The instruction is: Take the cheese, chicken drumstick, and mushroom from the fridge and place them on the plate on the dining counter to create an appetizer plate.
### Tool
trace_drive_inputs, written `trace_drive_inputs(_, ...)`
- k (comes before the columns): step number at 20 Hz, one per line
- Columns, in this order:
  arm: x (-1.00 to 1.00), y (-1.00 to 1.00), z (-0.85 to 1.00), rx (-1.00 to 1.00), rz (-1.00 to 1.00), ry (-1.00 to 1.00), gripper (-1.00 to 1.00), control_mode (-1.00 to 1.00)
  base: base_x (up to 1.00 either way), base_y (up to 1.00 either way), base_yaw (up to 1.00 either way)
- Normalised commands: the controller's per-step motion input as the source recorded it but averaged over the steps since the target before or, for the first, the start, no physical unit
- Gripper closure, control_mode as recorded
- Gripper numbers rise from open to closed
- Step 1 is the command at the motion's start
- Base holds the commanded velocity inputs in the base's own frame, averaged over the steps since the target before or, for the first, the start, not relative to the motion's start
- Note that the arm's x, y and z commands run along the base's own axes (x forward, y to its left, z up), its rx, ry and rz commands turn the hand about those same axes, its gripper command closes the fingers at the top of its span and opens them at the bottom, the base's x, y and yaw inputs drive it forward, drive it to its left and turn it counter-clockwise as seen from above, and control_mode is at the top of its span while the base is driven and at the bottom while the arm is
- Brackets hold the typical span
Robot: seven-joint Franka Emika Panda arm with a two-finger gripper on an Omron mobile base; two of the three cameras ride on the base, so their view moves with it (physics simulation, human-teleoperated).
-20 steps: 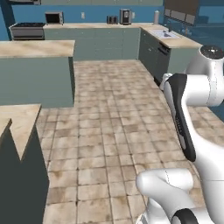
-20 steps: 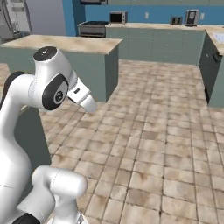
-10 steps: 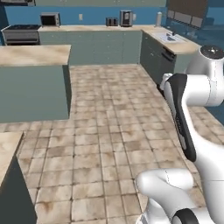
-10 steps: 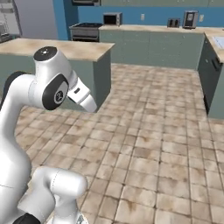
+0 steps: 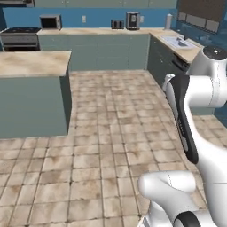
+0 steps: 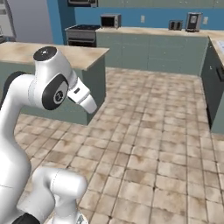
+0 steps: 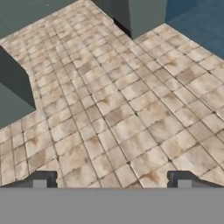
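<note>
The landmark here is the grey-green island counter with the beige marble-look top (image 5: 33, 66), sitting at the left of the left base view. There are no stools in sight around it, so it's hard to say which counter it is. Behind it, against the blue wall, there's a black stove (image 5: 18, 39) with a small microwave (image 5: 50, 21) beside it. Further right along that back run sit a dark toaster (image 5: 117, 24) and a coffee machine (image 5: 132, 20), then a sink (image 5: 179, 42) in the corner counter. Right of the island is open tan tiled floor (image 5: 111, 133). The white arm's two-finger gripper (image 7: 112, 179) hangs over those tiles, dark fingertips (image 7: 40, 179) spread wide with nothing between them. The tall grey fridge (image 6: 5, 19) just peeks in at the far left edge of the right base view, beyond the island.
</note>
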Motion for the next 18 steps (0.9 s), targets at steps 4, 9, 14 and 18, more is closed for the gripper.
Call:
trace_drive_inputs(4,0.0,0.0,0.0,0.0,0.0,0.0,-1.0,1.0,1.0,-0.62,0.16)
trace_drive_inputs(9,0.0,0.0,0.0,0.0,0.0,0.0,-1.0,1.0,1.0,-0.61,0.24)
trace_drive_inputs(14,0.0,0.0,0.0,0.0,0.0,0.0,-1.0,1.0,1.0,-0.54,0.25)
trace_drive_inputs(18,0.0,0.0,0.0,0.0,0.0,0.0,-1.0,1.0,1.0,-0.64,0.18)
